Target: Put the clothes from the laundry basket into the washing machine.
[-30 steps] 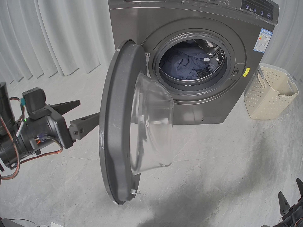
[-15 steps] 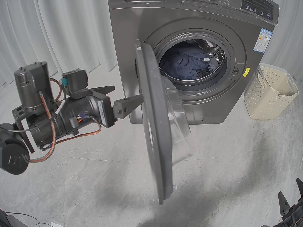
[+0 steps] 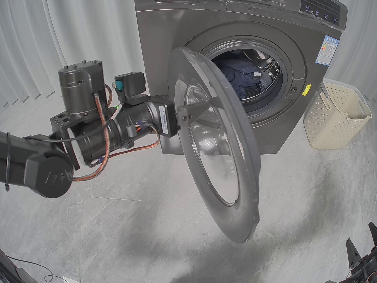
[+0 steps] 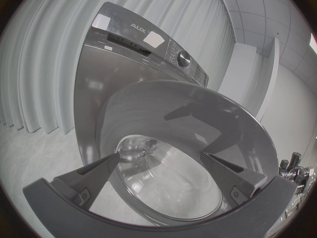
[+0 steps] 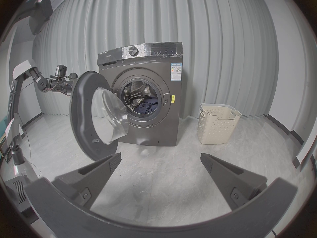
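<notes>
Your right gripper (image 5: 160, 156) hangs low over the pale grey tiled floor (image 5: 158, 169), its two dark wedge fingers spread wide with nothing between them. Your left gripper (image 4: 159, 155) is likewise spread, its fingertips (image 4: 110, 161) at the outer face of the round grey door with the clear domed window (image 3: 247, 201); whether they press on it cannot be told. Beyond those fingers the door stands half-swung before the grey front-loading washing machine (image 3: 176, 32). Past the door, inside the steel drum, lies the dark blue heap of clothes (image 3: 239, 73). The cream perforated plastic laundry basket (image 3: 337, 114) stands just beside the machine, well apart from both pairs of fingers. White pleated curtains (image 3: 78, 32) hang behind.
</notes>
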Robot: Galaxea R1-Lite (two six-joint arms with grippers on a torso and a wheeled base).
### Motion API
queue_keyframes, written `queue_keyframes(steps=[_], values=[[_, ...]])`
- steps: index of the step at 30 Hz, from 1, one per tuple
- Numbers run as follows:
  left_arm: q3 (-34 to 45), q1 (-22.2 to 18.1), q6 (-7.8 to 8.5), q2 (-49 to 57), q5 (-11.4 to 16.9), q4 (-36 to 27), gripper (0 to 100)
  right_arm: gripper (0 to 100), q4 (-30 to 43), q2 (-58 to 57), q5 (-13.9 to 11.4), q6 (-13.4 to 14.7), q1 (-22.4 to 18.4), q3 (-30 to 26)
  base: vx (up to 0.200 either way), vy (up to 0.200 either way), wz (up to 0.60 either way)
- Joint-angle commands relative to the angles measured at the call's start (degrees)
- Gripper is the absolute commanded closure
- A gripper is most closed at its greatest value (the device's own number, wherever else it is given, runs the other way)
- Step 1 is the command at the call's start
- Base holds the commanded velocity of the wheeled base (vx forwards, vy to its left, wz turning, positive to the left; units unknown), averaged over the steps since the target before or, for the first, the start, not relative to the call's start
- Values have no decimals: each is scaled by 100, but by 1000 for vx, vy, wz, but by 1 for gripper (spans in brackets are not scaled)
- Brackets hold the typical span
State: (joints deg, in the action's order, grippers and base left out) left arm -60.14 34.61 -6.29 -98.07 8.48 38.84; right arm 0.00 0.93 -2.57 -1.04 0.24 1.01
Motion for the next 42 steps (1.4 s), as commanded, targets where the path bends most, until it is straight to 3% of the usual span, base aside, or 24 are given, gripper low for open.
queue_keyframes(steps=[1,7,14,18,24,27,31,33,35,39,42], values=[[-376,55,-100,-432,-22,1,0,0,0,-57,2,-2,2,-92,0,0,0],[-1211,-7,-267,-1082,-84,-8,0,0,0,-57,2,-2,2,-92,0,0,0],[-2696,-33,-610,-2014,-945,-61,0,0,0,-57,-6,-2,2,-92,0,0,0],[-2986,-33,-821,-2075,-1226,-113,0,0,0,-57,-6,-2,2,-92,0,0,0],[-3004,-16,-891,-2005,-1508,-113,0,0,0,-57,-6,-2,2,-92,0,0,0],[-2775,37,-935,-1865,-1516,-122,0,0,0,-57,-6,-2,2,-92,0,0,0],[-1861,134,-935,-1153,-1516,-316,0,0,0,-57,-6,-2,2,-92,0,0,0],[-1325,195,-918,-696,-1490,-368,0,0,0,-57,-6,-2,2,-92,0,0,0],[-218,345,-865,236,-1411,-430,0,0,0,-57,-6,-2,2,-92,0,0,0],[1215,564,-637,1721,-1182,-693,0,0,0,-57,-6,-2,2,-92,0,0,0],[2357,547,-320,3022,-1077,-896,0,0,0,-57,-6,-2,2,-92,0,0,0]])
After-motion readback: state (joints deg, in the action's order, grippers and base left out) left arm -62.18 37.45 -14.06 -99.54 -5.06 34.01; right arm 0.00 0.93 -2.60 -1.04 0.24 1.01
